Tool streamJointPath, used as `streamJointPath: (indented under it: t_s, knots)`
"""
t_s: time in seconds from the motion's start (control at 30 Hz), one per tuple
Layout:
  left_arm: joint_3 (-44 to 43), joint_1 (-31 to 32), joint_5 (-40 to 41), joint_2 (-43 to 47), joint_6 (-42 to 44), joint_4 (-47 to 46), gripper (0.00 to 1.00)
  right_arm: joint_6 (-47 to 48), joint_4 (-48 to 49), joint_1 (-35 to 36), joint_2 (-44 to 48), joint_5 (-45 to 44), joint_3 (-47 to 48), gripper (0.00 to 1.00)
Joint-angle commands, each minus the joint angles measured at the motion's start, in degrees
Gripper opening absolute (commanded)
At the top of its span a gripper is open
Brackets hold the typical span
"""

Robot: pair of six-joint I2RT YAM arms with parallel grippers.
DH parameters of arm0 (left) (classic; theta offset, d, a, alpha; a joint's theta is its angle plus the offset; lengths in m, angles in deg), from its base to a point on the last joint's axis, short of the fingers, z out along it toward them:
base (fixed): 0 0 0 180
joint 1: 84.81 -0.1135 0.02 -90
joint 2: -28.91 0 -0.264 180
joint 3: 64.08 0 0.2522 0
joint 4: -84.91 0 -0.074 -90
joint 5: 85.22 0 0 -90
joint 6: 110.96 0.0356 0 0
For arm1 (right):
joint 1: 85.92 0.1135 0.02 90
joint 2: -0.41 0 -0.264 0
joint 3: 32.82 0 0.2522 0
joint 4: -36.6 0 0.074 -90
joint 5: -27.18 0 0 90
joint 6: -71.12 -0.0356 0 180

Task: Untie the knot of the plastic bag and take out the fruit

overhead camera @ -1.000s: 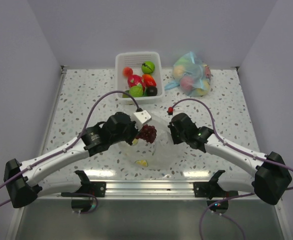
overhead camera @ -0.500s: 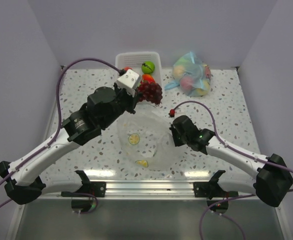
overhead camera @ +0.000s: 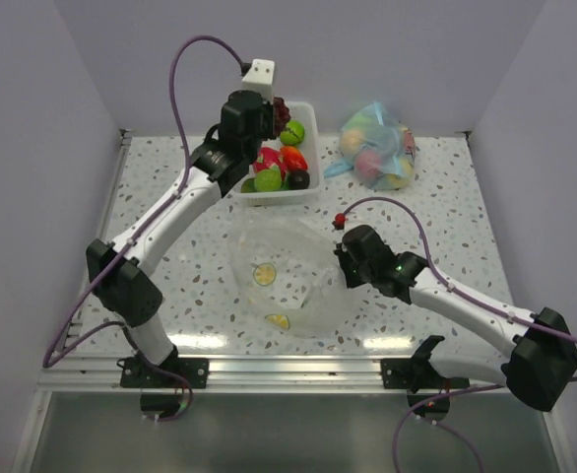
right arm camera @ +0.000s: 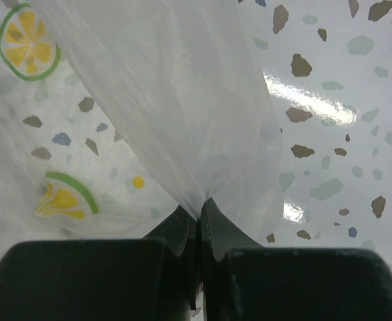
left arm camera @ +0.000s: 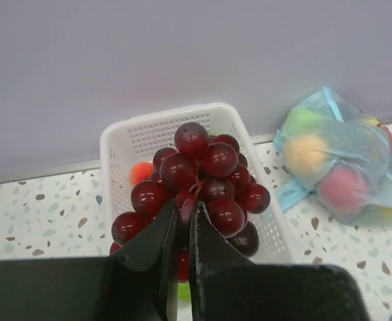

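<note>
The left gripper (left arm camera: pixel 184 208) is clamped on the stem of a dark red grape bunch (left arm camera: pixel 196 177), held above the white basket (left arm camera: pixel 136 134) at the far edge of the tabletop (overhead camera: pixel 466 217). The right gripper (right arm camera: pixel 197 210) pinches a fold of the clear plastic bag (right arm camera: pixel 176 100) (two citrus slices (right arm camera: pixel 29 37) printed on it), which lies toward the middle of the near edge

Left arm (overhead camera: pixel 170 212) extended, right arm (overhead camera: pixel 466 307) low.
We see the left gripper (left arm camera: pixel 182 208) reaching far forward, clamped on grapes (left arm camera: pixel 206 164); right gripper (right arm camera: pixel 198 208) low, pinching the bag (right arm camera: pixel 182 100).
</note>
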State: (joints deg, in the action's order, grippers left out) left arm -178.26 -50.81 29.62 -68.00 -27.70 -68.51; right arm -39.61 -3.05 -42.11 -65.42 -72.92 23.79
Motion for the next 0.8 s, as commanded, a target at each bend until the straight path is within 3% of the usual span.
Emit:
streamJointPath:
  t_s: [0.0, 0.2, 0.23, 0.3, 0.33, 0.47, 0.63, 0.77]
  knots:
    - [-7.50, -3.41, -0.31, -6.33, -1.70, -9.47, 0.00, 0.43, -0.91, -0.31, 1.49, 1.49, 3.55, 0.00]
    - [-17.08, -7.80, -3.65, -20.75, 0.24, -14.74, 0.00, 0.43, -1.97, -0.22, 2.01, 2.37, 3.82, 0.00]
    - [-17.61, -8.76, -4.44, -22.17, 0.94, -15.71, 0.04, 0.25, -2.06, -0.31, 2.19, 2.64, 3.82, 0.00]
    - [-18.23, -9.39, -5.94, -25.42, 1.12, -17.91, 0.26, 0.43, -2.32, -0.31, 2.28, 2.38, 3.56, 0.00]
    - [-18.49, -9.91, -6.29, -25.96, 1.03, -18.09, 0.50, 0.43, -2.41, -0.31, 2.36, 2.37, 3.47, 0.00]
    - [-17.10, -10.09, -7.00, -25.10, 0.86, -17.83, 0.95, 0.52, -2.50, -0.31, 2.19, 1.85, 3.29, 0.00]
    - [-11.03, -10.09, -6.83, -16.84, -0.20, -16.96, 1.00, 1.04, -2.32, -0.31, 1.40, 1.67, 4.16, 0.00]
    - [-5.85, -10.09, -6.21, -8.85, -2.65, -10.31, 1.00, 2.62, -3.02, -0.31, 1.75, 0.27, 5.66, 0.00]
